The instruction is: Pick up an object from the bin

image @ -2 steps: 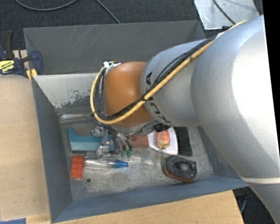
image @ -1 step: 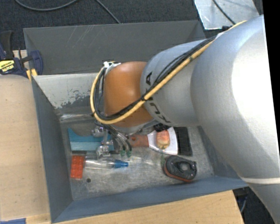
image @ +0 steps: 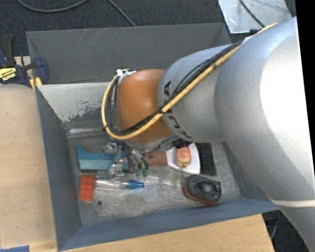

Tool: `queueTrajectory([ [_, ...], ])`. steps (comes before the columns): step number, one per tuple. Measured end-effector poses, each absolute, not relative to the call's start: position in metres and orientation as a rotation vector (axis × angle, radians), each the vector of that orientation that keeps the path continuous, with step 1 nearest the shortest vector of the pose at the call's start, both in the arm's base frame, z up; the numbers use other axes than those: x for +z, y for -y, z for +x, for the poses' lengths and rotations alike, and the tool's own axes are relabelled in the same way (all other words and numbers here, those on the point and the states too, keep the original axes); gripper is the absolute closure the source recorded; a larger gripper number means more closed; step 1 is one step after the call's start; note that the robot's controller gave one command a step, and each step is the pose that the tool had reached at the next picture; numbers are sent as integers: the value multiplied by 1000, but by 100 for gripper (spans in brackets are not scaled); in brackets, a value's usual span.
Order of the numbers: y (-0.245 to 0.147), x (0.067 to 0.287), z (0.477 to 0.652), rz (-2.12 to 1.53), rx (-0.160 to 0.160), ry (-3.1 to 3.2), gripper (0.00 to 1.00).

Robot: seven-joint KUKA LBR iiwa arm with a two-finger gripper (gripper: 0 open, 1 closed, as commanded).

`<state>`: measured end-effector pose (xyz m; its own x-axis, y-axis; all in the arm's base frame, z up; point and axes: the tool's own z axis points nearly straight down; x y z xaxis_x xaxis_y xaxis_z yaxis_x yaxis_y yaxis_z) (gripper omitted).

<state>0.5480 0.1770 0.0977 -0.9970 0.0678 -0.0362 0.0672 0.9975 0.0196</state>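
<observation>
Low over the left-middle floor of the grey metal bin [image: 62, 178], the gripper [image: 125, 166] — its opening cannot be told — hangs just above a clear plastic tube with a blue tip [image: 124, 184], so best centre on it, clear of the teal rectangular block [image: 91, 158].

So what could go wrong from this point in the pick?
The jaws sit low amid crowded items: the teal block, clear tube with blue tip and white packet lie close together, so they might catch two things or nudge neighbours. The clear tube looks slippery and could slide out.
</observation>
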Motion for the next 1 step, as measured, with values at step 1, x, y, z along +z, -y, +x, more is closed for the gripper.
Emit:
queueTrajectory([
  [1,-177,98,548,105,29,-3103,100],
])
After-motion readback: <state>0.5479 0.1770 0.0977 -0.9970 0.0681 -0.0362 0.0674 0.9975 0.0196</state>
